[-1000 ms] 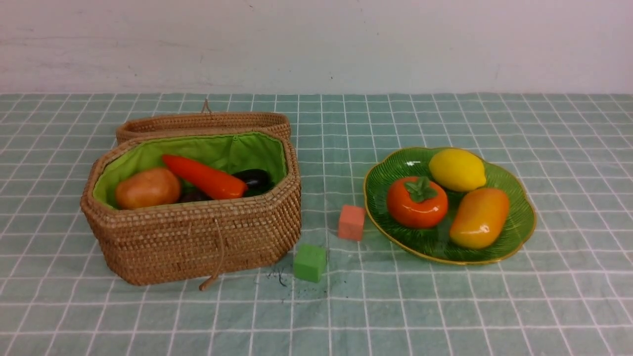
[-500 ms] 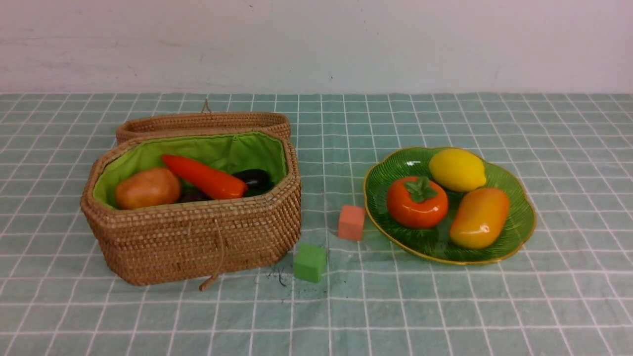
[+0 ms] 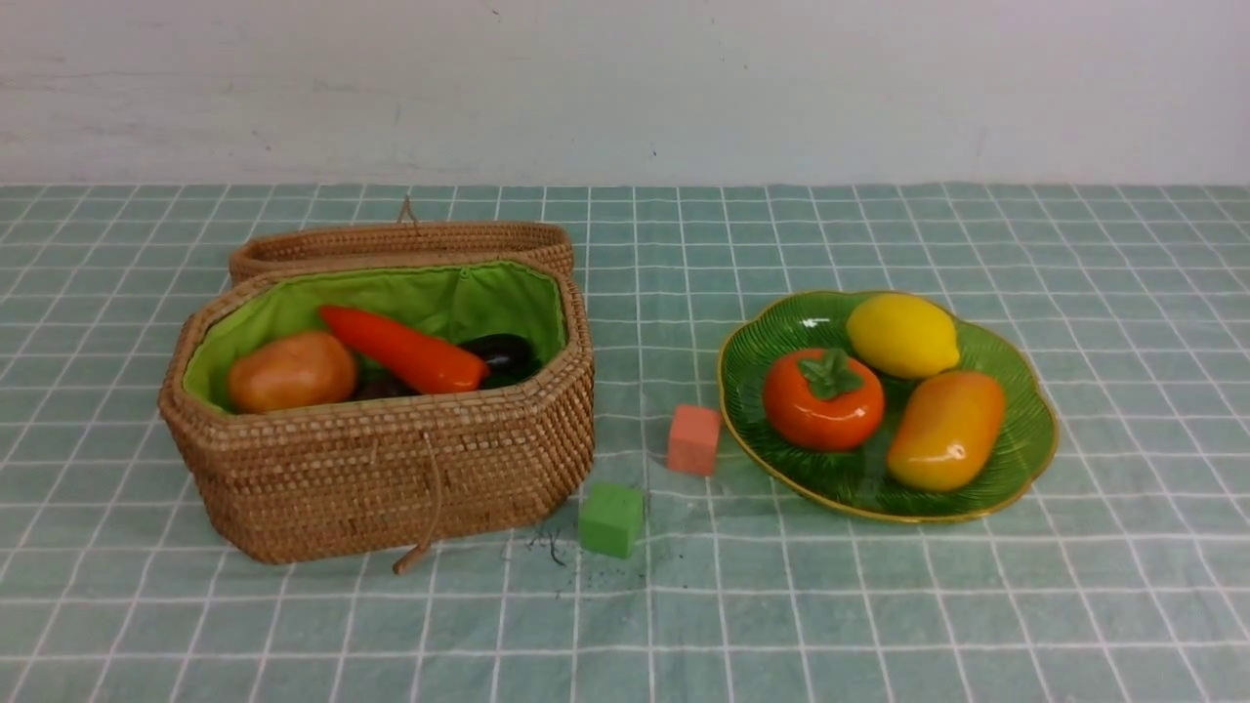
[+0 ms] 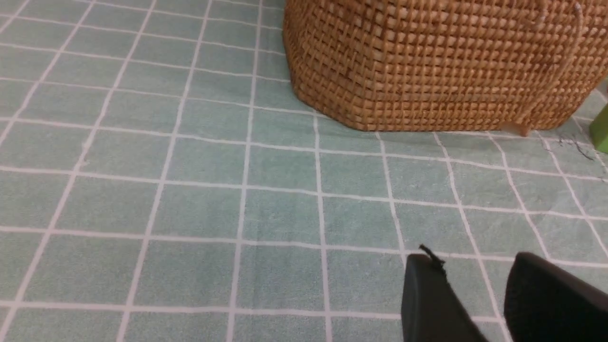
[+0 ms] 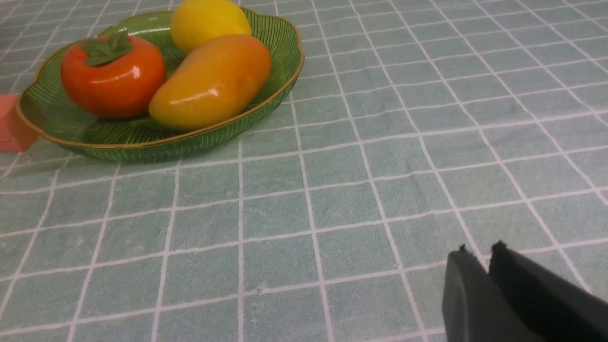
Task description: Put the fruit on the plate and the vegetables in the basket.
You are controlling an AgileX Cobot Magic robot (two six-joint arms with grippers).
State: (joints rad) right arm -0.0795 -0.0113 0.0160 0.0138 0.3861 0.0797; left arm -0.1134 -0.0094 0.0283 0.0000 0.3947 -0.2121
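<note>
Cubes, pink (image 3: 694, 439) and green (image 3: 612, 518), between basket (image 3: 391, 478) and plate (image 3: 1025, 459).

No legible text, labels, brands, numbers or signs anywhere in the three views. None on the wicker basket (image 3: 391, 478), the green plate (image 3: 1025, 439), the lemon (image 3: 903, 335), persimmon (image 3: 823, 400) or mango (image 3: 945, 430), nor on the pink cube (image 3: 693, 439) or green cube (image 3: 611, 518). Checked tablecloth (image 3: 879, 605) carries only a white grid; far wall (image 3: 625, 88) blank apart from faint scuffs. Small dark marks on the cloth near the green cube: smudges, not writing.
</note>
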